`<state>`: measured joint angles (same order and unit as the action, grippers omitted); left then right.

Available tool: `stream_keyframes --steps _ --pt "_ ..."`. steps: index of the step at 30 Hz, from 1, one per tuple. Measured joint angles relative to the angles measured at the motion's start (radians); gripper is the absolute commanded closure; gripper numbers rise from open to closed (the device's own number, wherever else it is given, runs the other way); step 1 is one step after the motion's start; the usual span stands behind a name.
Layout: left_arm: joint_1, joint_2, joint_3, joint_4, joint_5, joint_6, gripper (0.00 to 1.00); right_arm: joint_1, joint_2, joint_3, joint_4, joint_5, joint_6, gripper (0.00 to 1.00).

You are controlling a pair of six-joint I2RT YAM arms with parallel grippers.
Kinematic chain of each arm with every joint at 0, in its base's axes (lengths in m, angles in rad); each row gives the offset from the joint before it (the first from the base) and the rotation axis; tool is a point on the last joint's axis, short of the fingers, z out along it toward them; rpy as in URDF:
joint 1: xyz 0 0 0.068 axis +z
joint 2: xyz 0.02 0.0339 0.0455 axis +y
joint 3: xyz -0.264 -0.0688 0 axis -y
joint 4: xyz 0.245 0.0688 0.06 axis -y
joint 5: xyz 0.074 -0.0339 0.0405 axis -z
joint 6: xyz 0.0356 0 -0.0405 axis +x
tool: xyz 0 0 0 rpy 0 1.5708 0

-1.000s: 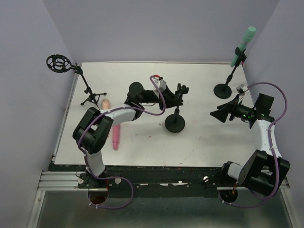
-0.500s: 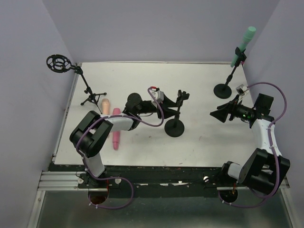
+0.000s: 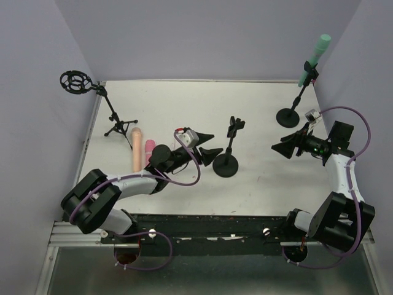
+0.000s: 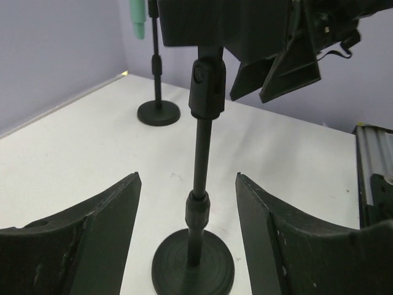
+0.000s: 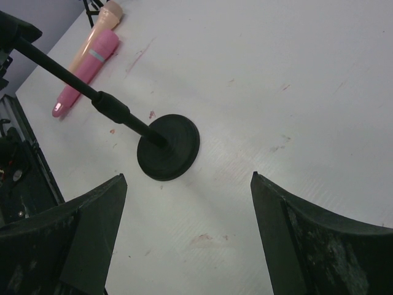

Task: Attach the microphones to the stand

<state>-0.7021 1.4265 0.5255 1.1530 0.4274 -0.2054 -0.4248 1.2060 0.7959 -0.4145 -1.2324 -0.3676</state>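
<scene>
The pink microphone (image 5: 89, 69) and the pale peach microphone (image 5: 102, 23) lie flat on the tabletop (image 3: 184, 101), side by side. They sit behind the left hand (image 3: 210, 144), on the outer side of its forearm. Their long axes run parallel from near edge to far edge, with the wider heads toward the far side. In the top view the left arm covers the near part of the pink one, and the right wrist view cuts the peach head off at the frame's edge.

The mint green microphone (image 3: 313, 58) stands beyond the right hand (image 3: 281, 142), clipped into the far stand (image 3: 288, 115). It leans with its head up. The left wrist view shows only its lower end.

The left arm stretches well above the tabletop. Its hand is spread wide and holds nothing, and it points at the middle stand (image 4: 201, 178), whose pole rises just ahead between its fingers. The clip on that stand is cropped and too dark to read.

The right hand is likewise spread and holds nothing. It hovers, facing the middle stand from well apart.

A tripod stand (image 3: 113, 117) with a ring mount sits far beyond the left hand's outer side.
</scene>
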Motion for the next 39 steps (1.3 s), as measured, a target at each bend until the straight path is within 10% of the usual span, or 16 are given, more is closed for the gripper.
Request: stream_keyframes --steps 8,18,24,29,39 --pt "-0.237 0.043 -0.028 0.017 -0.514 0.066 0.27 0.000 -0.002 0.000 -0.007 0.000 0.000 0.10" --pt "-0.290 0.287 0.109 0.129 -0.715 0.127 0.40 0.000 -0.005 0.000 -0.008 0.000 0.000 0.10" --pt "-0.302 0.324 0.167 0.138 -0.735 0.134 0.53 0.000 -0.005 0.000 -0.010 0.000 0.000 0.10" --pt "-0.302 0.343 0.180 0.146 -0.729 0.138 0.99 0.000 -0.005 0.000 -0.015 0.000 0.000 0.10" --pt "-0.192 0.311 0.119 0.168 -0.358 0.098 1.00 0.000 -0.005 0.000 -0.024 0.000 -0.002 0.10"
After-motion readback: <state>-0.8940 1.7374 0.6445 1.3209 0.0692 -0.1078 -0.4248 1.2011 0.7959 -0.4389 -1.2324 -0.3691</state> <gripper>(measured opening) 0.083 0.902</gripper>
